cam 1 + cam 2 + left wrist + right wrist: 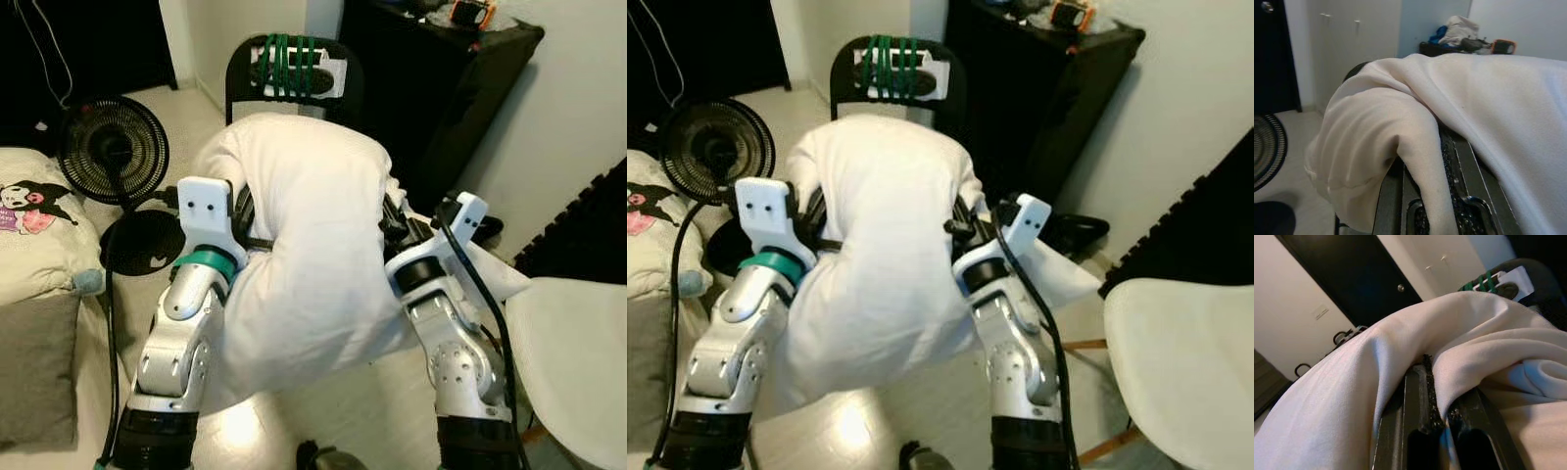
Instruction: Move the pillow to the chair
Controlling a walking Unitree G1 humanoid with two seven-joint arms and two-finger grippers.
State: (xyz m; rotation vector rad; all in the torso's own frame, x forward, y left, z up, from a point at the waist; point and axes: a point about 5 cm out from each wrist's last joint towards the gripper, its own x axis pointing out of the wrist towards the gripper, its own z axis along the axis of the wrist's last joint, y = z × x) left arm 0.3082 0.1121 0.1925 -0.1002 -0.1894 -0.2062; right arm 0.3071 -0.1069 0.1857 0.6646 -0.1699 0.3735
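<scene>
Both grippers, left gripper (1420, 196) and right gripper (1435, 421), pinch folds of big white soft pillow (304, 255), held before black chair with green straps (289, 69). Risk: thin cloth grip slips, pillow sags, drops short of chair.

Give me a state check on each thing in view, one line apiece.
Large white fabric pillow: lifted off the floor, squeezed between both arms, sagging below them.
Left gripper: shut on the pillow's cloth.
Right gripper: shut on a fold of the pillow.
Black chair with green straps on its backrest: upright, just beyond the pillow.
Black pedestal fan: standing on the floor.
White moulded chair: upright, to the right.
</scene>
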